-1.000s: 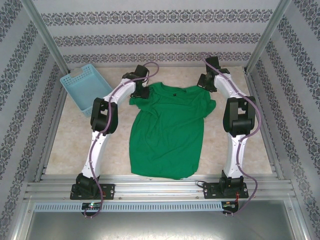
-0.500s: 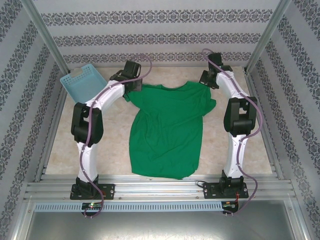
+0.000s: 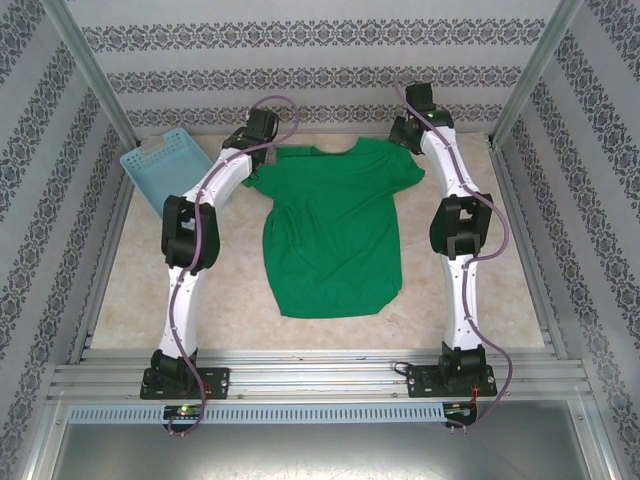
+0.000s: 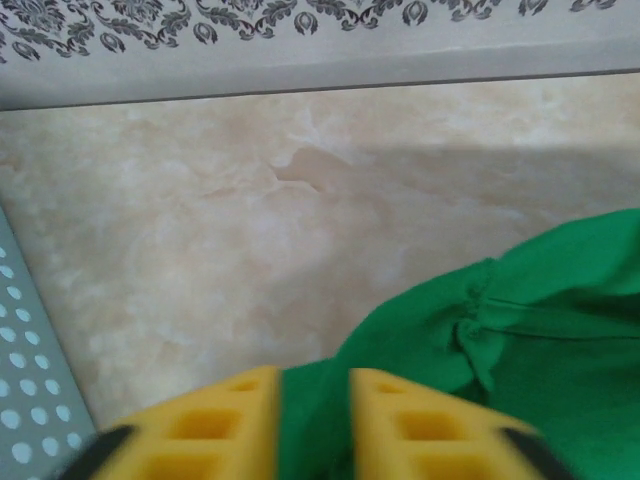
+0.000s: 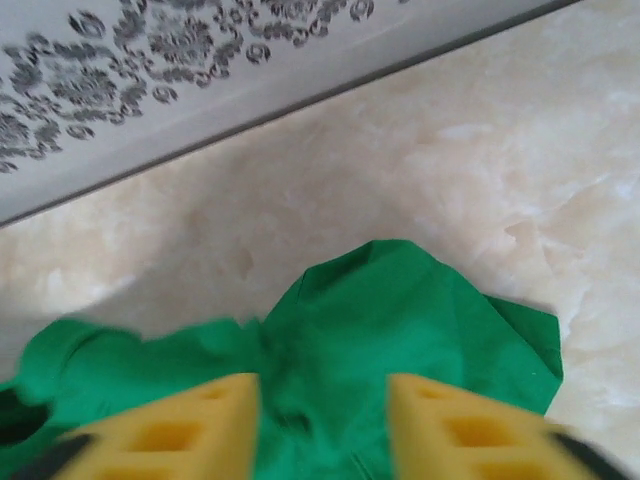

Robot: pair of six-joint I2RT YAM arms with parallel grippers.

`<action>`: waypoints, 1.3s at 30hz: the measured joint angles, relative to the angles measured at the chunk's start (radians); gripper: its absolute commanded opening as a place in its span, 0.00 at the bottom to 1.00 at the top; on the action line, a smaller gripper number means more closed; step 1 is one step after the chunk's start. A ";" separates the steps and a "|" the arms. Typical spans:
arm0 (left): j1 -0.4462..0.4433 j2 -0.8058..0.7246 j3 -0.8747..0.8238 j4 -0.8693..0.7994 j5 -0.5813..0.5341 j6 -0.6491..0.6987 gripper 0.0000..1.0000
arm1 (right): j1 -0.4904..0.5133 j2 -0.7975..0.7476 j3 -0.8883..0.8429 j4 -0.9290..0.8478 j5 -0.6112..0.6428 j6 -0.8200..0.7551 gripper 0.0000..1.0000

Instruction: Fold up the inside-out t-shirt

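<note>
Left gripper point(image 4: 313, 385), jaws narrowly parted over cloth, sits at the 11 o'clock shoulder of the t-shirt point(image 3: 335, 230); right gripper point(image 5: 322, 390), parted wider, at 1 o'clock.

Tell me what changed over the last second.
The left pincer and right pincer moved toward the far wall, dragging the t-shirt up the table and flatter. Both now stand parted over its shoulders. The basket stayed put.
</note>
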 measured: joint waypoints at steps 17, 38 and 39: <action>-0.161 -0.562 -0.723 0.042 0.198 -0.200 0.66 | 0.144 -0.886 -1.244 0.224 -0.081 0.001 0.70; -0.321 -0.530 -1.063 0.228 0.343 -0.408 0.59 | 0.218 -0.904 -1.683 0.386 -0.042 0.178 0.41; -0.334 -0.532 -1.064 0.227 0.343 -0.410 0.59 | 0.198 -0.904 -1.683 0.388 -0.037 0.183 0.41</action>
